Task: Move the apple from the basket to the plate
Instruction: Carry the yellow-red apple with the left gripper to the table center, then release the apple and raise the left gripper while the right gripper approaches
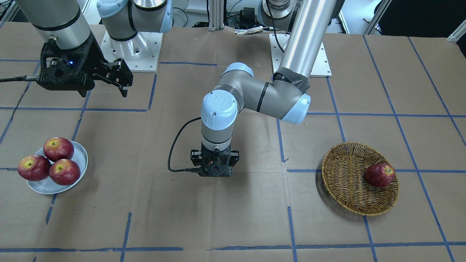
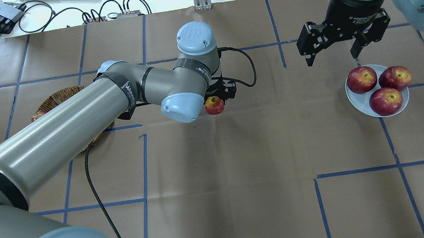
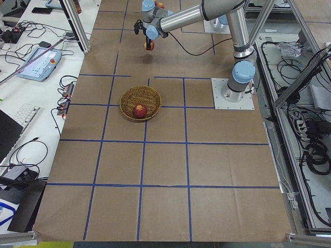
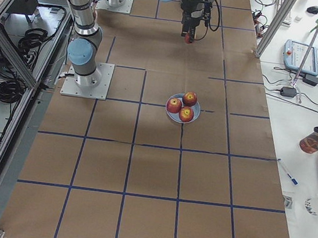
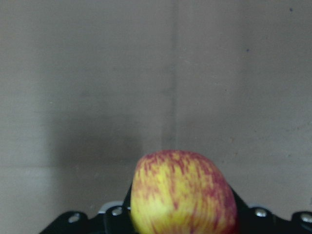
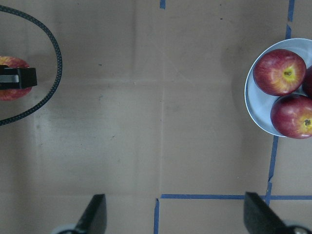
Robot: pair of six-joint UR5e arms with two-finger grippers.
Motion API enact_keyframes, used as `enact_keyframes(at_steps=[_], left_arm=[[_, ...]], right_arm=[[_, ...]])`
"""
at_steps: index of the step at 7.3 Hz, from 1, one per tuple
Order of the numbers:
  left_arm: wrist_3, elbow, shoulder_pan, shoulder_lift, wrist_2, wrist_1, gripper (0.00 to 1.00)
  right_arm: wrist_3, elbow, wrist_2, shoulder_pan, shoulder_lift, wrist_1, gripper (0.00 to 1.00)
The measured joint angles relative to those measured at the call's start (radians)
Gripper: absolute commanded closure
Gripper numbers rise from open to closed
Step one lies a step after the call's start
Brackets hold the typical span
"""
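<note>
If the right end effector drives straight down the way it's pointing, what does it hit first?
Probably the bare paper-covered table. The right end effector points down, open, and the plate lies off to one side of its line, though depth is unclear.

Opposite overhead, front views; common plate [image 1: 82, 154]

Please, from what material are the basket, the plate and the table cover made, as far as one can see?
Basket: woven wicker or rattan, tan-brown, matte; the interlaced strands show. Plate: probably glazed ceramic or plastic, pale grey-white, smooth with slight sheen; cannot tell which. Table cover: brown kraft-like paper, matte, with creases and seams.
</note>
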Motion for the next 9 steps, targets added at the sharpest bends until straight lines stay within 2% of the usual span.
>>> enact_keyframes(at_steps=[2,3,4,7,9], left_arm=[[0.008,0.007,-0.004,-0.034,0.0,0.016,0.43],[0.009,0.007,-0.005,-0.039,0.0,0.018,0.19],[0.009,0.007,-0.005,-0.041,0.0,0.018,0.01],[0.009,0.009,-0.001,-0.006,0.002,0.005,0.01],[0.05,0.031,0.03,0.1,0.004,-0.104,0.01]], right_arm=[[0.0,0.0,0.0,0.0,0.0,0.0,0.0],[0.0,0.0,-0.001,0.0,0.0,0.0,0.0],[0.0,0.001,-0.002,0.0,0.001,0.001,0.0],[0.0,0.0,0.002,0.0,0.0,-0.001,0.0],[0.0,0.0,0.004,0.001,0.0,-0.003,0.0]])
